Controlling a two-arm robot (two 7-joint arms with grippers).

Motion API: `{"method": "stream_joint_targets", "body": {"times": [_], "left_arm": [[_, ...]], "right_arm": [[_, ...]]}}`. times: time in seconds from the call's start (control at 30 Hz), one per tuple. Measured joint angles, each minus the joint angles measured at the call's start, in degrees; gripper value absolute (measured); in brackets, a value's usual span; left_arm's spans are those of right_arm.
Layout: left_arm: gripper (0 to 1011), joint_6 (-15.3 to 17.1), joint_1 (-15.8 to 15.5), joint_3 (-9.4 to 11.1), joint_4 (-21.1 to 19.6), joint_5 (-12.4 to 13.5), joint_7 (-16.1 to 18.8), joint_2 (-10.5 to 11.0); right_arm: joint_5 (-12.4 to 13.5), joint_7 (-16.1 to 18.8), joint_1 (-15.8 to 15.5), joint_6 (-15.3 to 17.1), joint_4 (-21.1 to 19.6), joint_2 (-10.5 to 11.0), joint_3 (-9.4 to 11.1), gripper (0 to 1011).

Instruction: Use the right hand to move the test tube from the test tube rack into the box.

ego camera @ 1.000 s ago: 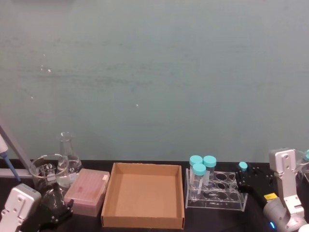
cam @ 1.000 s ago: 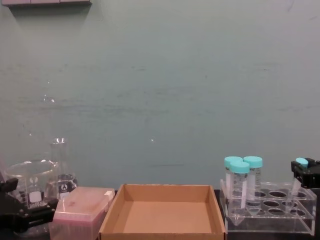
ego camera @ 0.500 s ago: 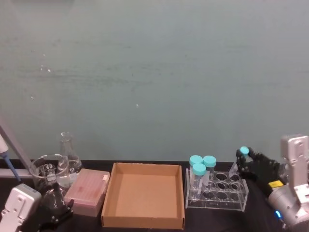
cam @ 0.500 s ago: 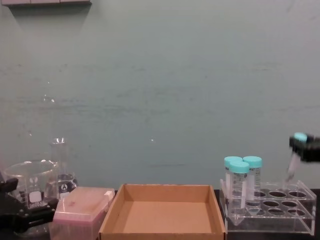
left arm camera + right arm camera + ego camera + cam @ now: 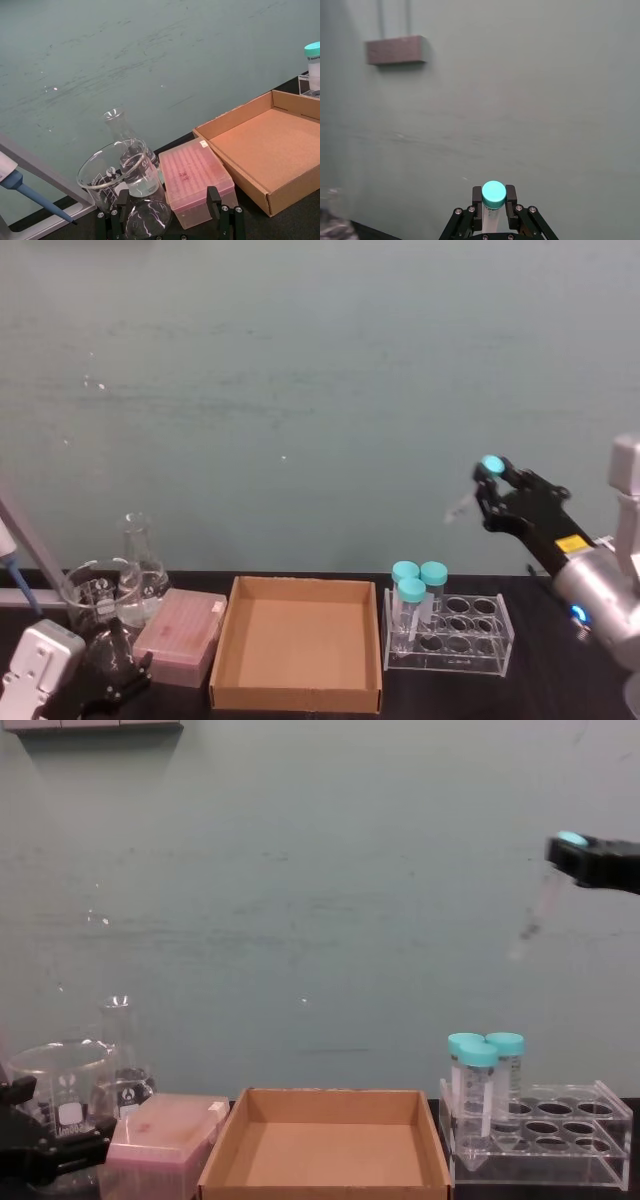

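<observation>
Slim clear plastic test tube (image 5: 470,492) with its small teal screw cap is held high in the air, well above the clear acrylic two-tier test tube rack (image 5: 447,637) and clear of it. It is clenched just under the cap by the right hand (image 5: 497,478), the black two-finger gripper on the silver-grey arm. In the right wrist view the tube (image 5: 492,216) is seen pinched between the two fingers, cap uppermost. From the chest view the tube (image 5: 545,897) is seen tilted, its conical tip slanted down toward the desk's left side, with the gripper (image 5: 582,855) up at the right edge.

Three wider clear tubes with larger teal caps (image 5: 412,602) are stood in the rack's left end, near the desk's right side. The shallow brown cardboard box (image 5: 295,700) is found just beside the rack, at mid-desk by the front edge. A pink translucent plastic box (image 5: 180,637) is set just beside it on the left. The left gripper (image 5: 170,226) is parked low at the front-left corner, jaws spread wide.
</observation>
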Motion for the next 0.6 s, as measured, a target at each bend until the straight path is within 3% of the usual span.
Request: {"method": "stream_joint_targets", "body": {"times": [0.3, 0.4, 0.6], "left_arm": [[1000, 0.0, 0.0, 0.0, 0.0, 0.0, 0.0, 0.0], [1000, 0.0, 0.0, 0.0, 0.0, 0.0, 0.0, 0.0], [1000, 0.0, 0.0, 0.0, 0.0, 0.0, 0.0, 0.0]], "right_arm": [[-0.8, 3.79, 4.88, 4.84, 3.52, -4.64, -4.78, 272], [-1.76, 4.13, 7.21, 7.67, 6.73, -7.29, -7.32, 272], [-3.99, 4.08, 10.47, 10.18, 13.59, -11.51, -10.67, 270]]}}
